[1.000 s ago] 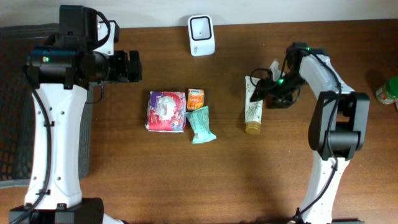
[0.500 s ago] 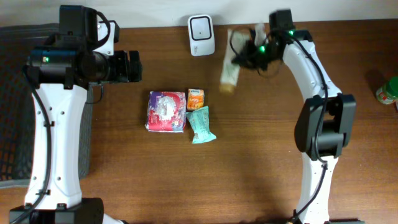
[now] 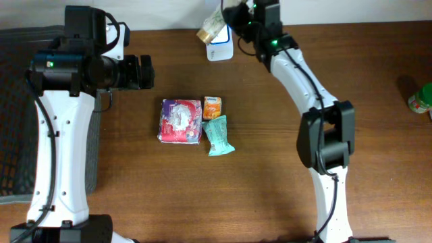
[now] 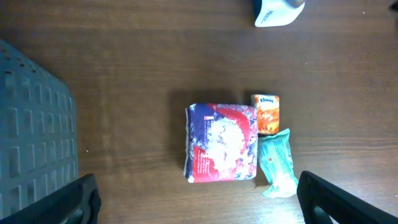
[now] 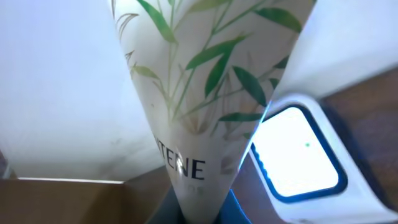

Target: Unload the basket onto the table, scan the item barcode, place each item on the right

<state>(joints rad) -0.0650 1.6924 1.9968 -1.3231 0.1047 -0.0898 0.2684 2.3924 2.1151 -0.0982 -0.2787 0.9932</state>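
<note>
1. While the left arm is waiting beside the grey basket (image 3: 13,101) at the far left, the left fingers (image 4: 74,202) are standing spread wide and gripping nothing.
2. Near the middle of the worktop (image 3: 270,189), a red-and-purple packet (image 3: 180,120), a small orange carton (image 3: 212,106) and a teal sachet (image 3: 218,135) are lying close together, well apart from the scanning.
3. Further right, at the back edge, the leaf-printed tube (image 3: 216,19) is hanging in the air just above the white barcode scanner (image 3: 221,46), with its gold cap (image 3: 204,32) pointing left. In the right wrist view the scanner's window is glowing just beside the tube's printed face.
4. The right fingers (image 3: 237,13) are clamping shut on the tube near the end opposite the cap.
5. The tube is looking light, soft and glossy, so it is probably going to squash and slip under a hard pinch. The flat sealed end seems the safest hold, since it is leaving the printed body clear for the scanner. No barcode is showing in these views, so the tube may need rolling.
6. At the far right edge, a green bottle (image 3: 422,98) is standing untouched.
</note>
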